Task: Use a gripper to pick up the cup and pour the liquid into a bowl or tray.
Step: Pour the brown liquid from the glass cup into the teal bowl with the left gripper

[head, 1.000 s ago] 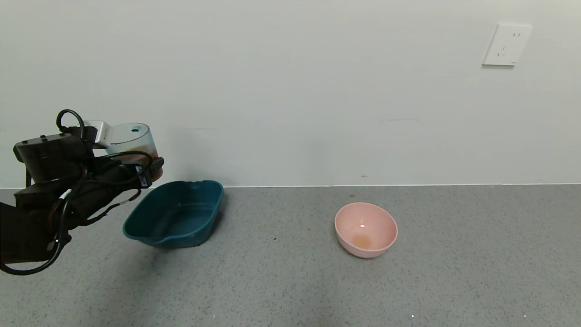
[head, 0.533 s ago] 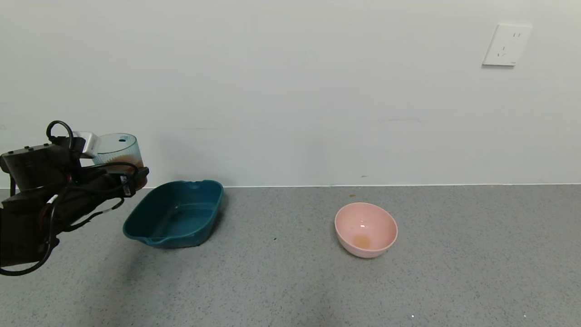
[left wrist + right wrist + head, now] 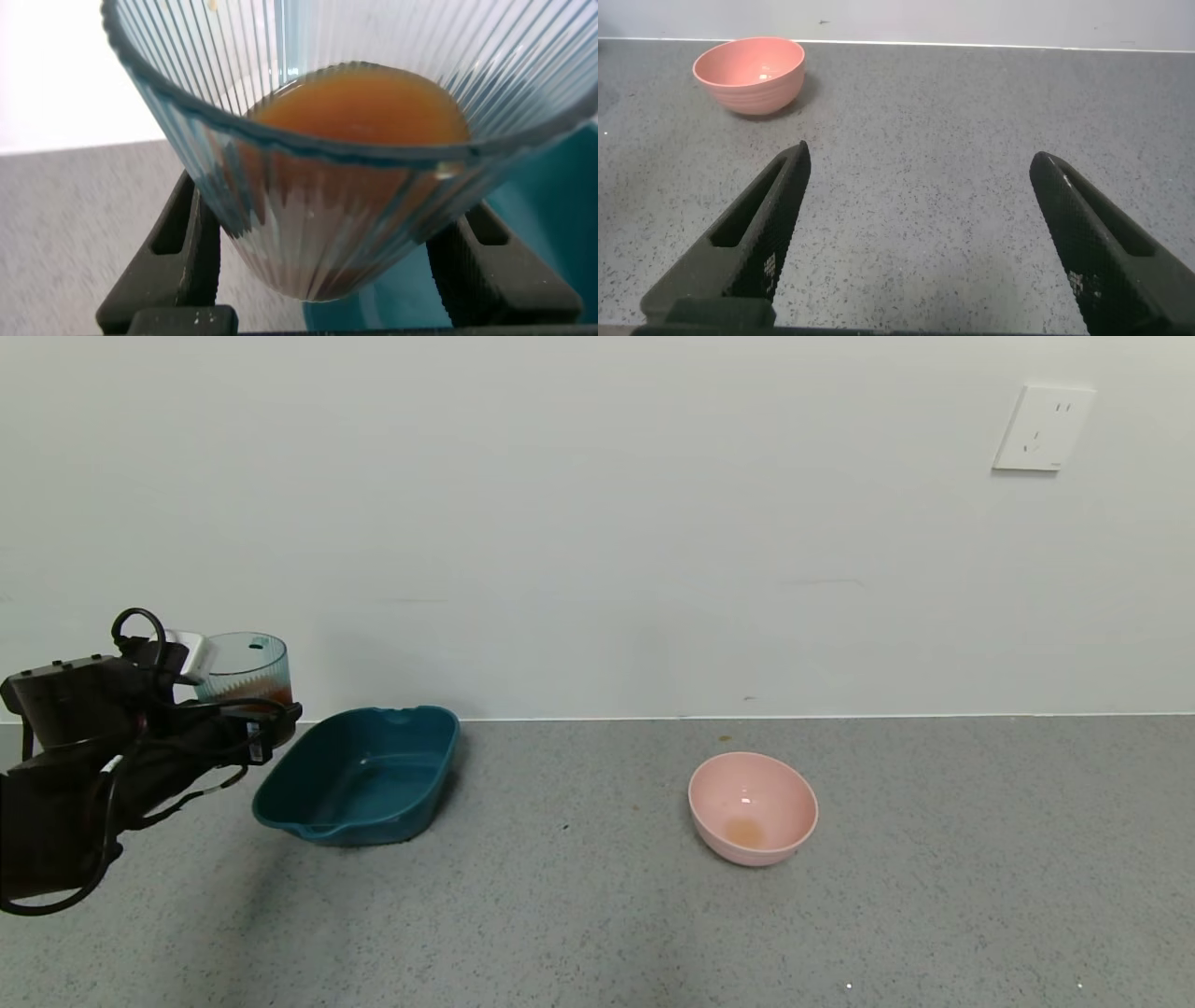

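My left gripper [image 3: 266, 714] is shut on the cup [image 3: 245, 667], a ribbed blue-green tumbler held roughly upright above the counter, just left of the dark teal tray [image 3: 359, 775]. Reddish-brown liquid [image 3: 264, 694] sits low in the cup. In the left wrist view the black fingers [image 3: 187, 233] press on both sides of the cup [image 3: 318, 187], the liquid [image 3: 360, 103] shows from above, and the tray [image 3: 551, 187] lies beyond it. My right gripper [image 3: 922, 154] is open over bare counter, holding nothing, and is out of the head view.
A round pink bowl [image 3: 752, 807] with a faint orange stain stands on the grey speckled counter [image 3: 579, 896], right of the tray; the right wrist view shows the bowl [image 3: 749, 75] too. A white wall with a socket [image 3: 1043, 427] bounds the back.
The left gripper has carried the cup left and down, away from above the tray's edge. The cup has gone from tilted away from the tray to roughly upright.
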